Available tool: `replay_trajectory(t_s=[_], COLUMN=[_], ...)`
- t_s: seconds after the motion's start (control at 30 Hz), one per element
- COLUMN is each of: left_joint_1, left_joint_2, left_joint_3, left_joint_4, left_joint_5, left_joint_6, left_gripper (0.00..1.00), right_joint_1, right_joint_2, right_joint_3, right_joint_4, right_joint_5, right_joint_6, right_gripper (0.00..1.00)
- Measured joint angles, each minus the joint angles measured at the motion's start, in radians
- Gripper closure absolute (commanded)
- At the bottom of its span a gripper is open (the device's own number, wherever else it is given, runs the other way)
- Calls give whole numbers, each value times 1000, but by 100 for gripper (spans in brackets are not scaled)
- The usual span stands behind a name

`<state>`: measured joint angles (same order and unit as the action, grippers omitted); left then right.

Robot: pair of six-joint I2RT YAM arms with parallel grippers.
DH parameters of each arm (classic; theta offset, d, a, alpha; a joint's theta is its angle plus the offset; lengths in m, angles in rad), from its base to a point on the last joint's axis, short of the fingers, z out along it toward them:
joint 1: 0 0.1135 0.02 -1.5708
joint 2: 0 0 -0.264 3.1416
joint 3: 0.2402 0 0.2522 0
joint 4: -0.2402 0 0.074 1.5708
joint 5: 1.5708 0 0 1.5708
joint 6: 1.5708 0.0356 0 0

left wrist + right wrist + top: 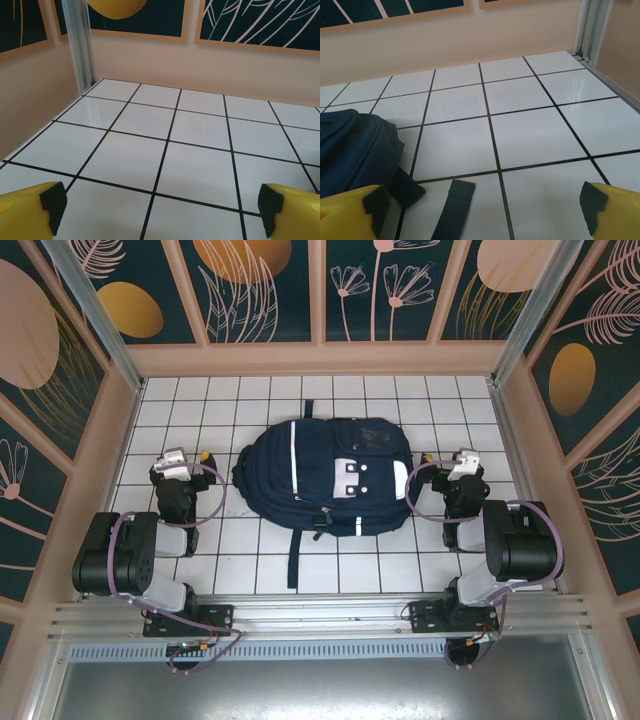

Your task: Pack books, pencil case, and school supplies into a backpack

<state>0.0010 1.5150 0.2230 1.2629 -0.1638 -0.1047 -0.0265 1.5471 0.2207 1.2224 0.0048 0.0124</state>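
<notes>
Honestly, the thing to watch here is the loose webbing. The navy backpack [325,478] lies flat in the middle of the white tiled worktop [400,565], between the two arms. The left hand [160,207] sits off the bag's left side, jaws spread wide over bare tile, gripping nothing. The right hand [482,205] is just as wide and just as empty, but it's parked close to the bag's right side. A dark strap end [454,207] lies on the tile right in front of its yellow fingers [615,210]. If that hand pushes forward low, a finger probably catches the strap and drags the whole soft bag sideways. A long strap [293,555] trails toward the arm bases too, so same risk there. Can't tell from above whether the zip is open, so reaching in blind might just crumple fabric.
</notes>
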Motion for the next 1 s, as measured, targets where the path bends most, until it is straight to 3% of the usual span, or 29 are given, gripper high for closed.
replay_trajectory(t_s=[1.0], left_joint_1=[0], left_joint_2=[0], left_joint_3=[0], left_joint_4=[-4], left_joint_5=[34], left_joint_6=[15], left_gripper=[1], right_joint_1=[0], right_joint_2=[0], right_joint_3=[0], right_joint_4=[0], right_joint_5=[0], right_joint_6=[0], right_gripper=[1])
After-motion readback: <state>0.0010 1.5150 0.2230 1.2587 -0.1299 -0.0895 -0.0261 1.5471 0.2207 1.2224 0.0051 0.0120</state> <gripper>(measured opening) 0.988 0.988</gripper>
